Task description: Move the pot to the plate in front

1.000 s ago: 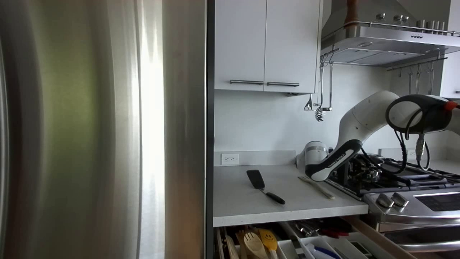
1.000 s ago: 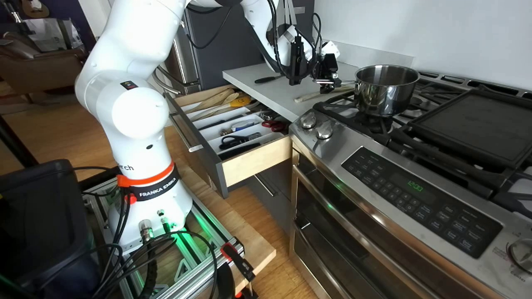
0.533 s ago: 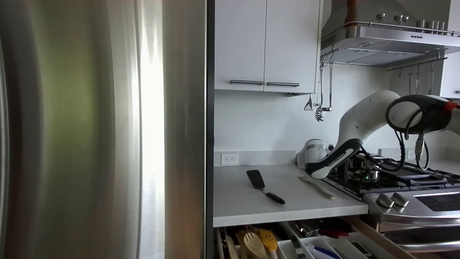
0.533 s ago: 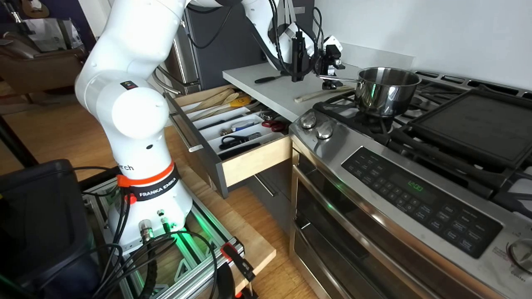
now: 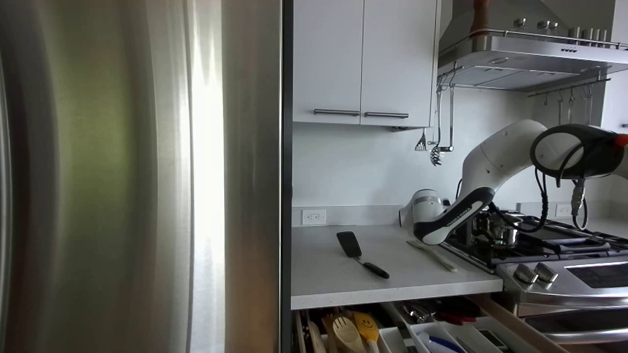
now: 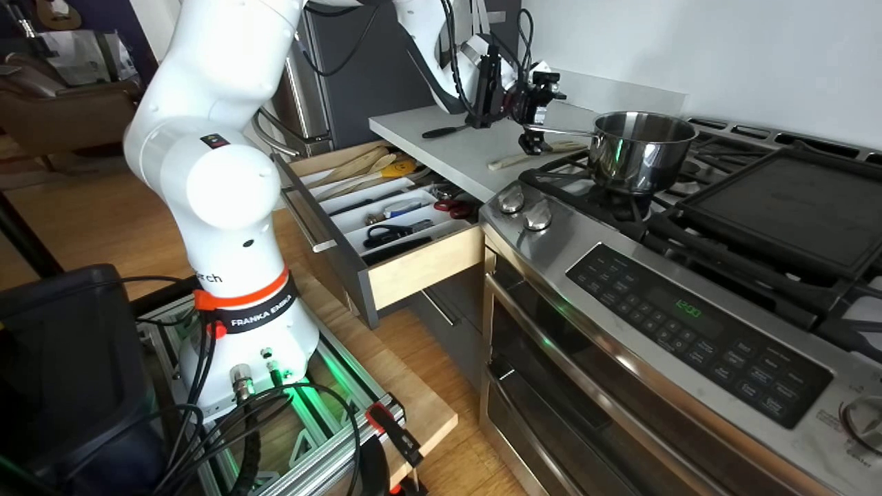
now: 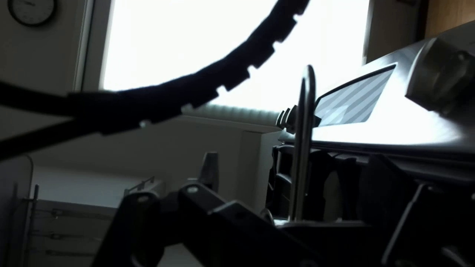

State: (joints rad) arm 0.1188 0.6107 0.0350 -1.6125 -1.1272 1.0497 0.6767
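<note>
The shiny steel pot sits upright on the black grate of the cooktop's near burner, which matches the plate. Its long handle points toward the counter. My gripper stands open at the handle's end, one finger higher and one lower. From the wrist, the handle rises between the spread fingers, with a gap to the left finger; the right side is very dark. An exterior view shows only part of the pot, behind the arm and its cables.
A flat griddle lies on the cooktop right of the pot. On the counter are a wooden utensil and a black spatula. An open drawer of utensils juts out below. A cable crosses the wrist view.
The gripper has let go of the handle; its fingers have spread apart. The pot has settled slightly lower, its handle end tipping up a little. The arm has shifted slightly away from the pot.
</note>
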